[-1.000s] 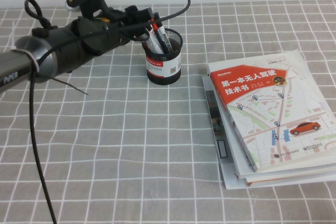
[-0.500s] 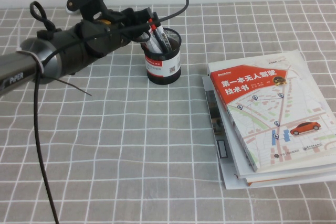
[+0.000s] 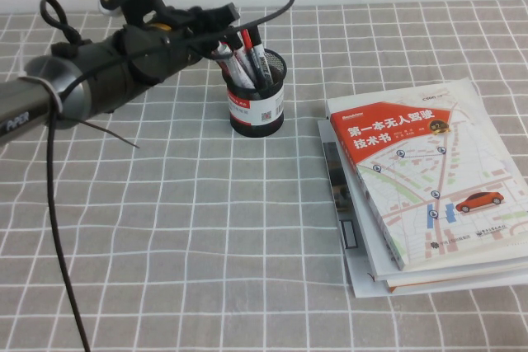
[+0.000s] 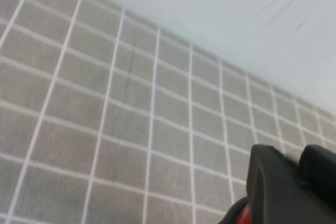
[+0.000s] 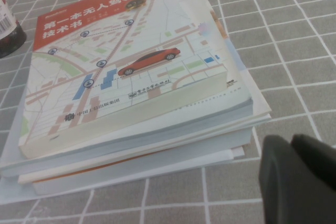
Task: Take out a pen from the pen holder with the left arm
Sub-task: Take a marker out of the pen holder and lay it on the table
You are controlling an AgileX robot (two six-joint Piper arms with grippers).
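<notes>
We clamp our left tool (image 3: 231, 29) on a pen (image 3: 241, 59) leaning toward 11 o'clock out of the holder (image 3: 257, 109); our right tool (image 5: 296, 182), together, rests by the books (image 5: 131, 66).

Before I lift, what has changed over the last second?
The left gripper closed on a red-capped pen in the pen holder and eased upward slightly; the pen looks barely raised. The pen holder shifted and turned slightly; the books stayed put. The right gripper sits shut beside the books.
</notes>
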